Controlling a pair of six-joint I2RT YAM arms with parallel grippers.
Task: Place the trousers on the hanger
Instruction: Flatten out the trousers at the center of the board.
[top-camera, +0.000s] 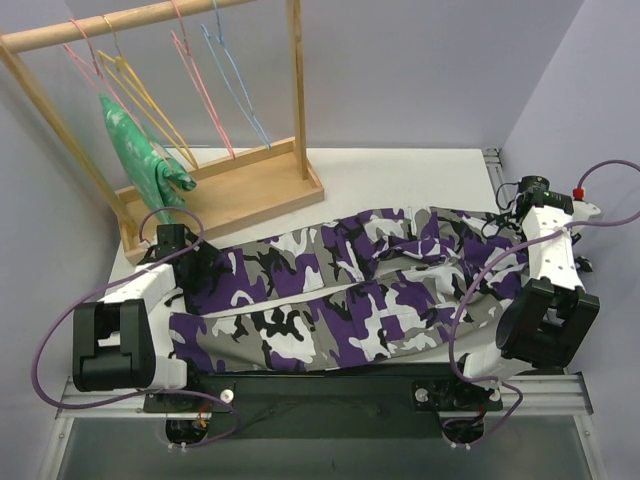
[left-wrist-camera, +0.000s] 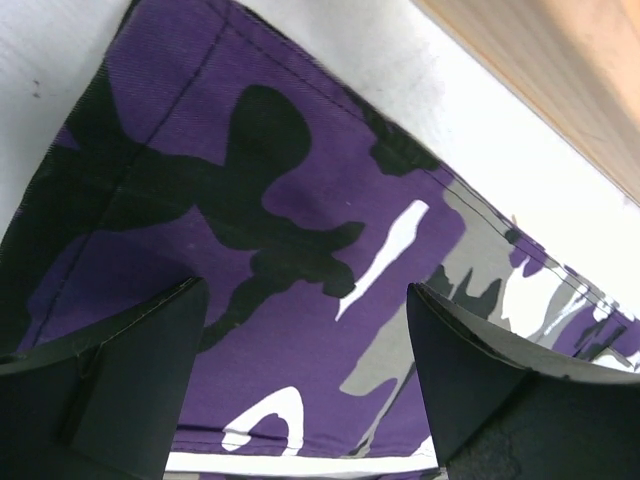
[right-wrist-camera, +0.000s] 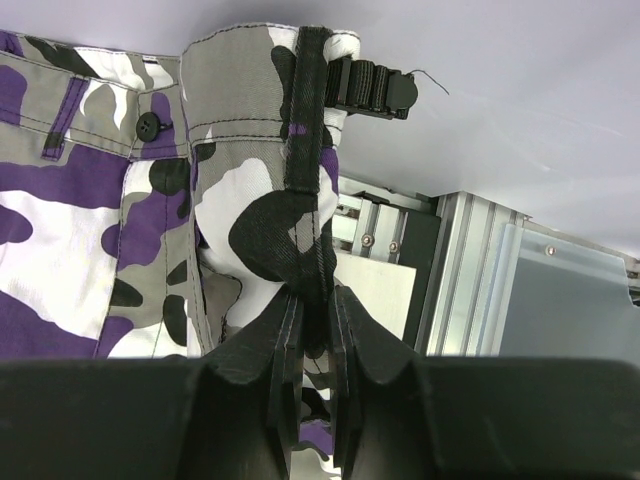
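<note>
The camouflage trousers (top-camera: 350, 290) lie flat across the table, leg ends to the left and waist to the right. My left gripper (top-camera: 188, 258) is open and low over the far leg's end. In the left wrist view (left-wrist-camera: 300, 300) its fingers straddle purple cloth (left-wrist-camera: 290, 200) without pinching it. My right gripper (top-camera: 503, 222) is shut on the trousers' waistband at the right end. In the right wrist view (right-wrist-camera: 312, 310) the jaws pinch a fold of the waistband (right-wrist-camera: 270, 220) below a black strap and buckle (right-wrist-camera: 370, 85). The yellow hanger (top-camera: 142, 95) hangs on the wooden rail, far from both grippers.
The wooden rack (top-camera: 230, 190) stands at the back left, its base (left-wrist-camera: 560, 70) close beside the left gripper. On its rail hang pink hangers (top-camera: 200, 90), a blue hanger (top-camera: 235, 85) and a green-and-white garment (top-camera: 140, 150). A metal frame (right-wrist-camera: 470, 260) edges the table on the right.
</note>
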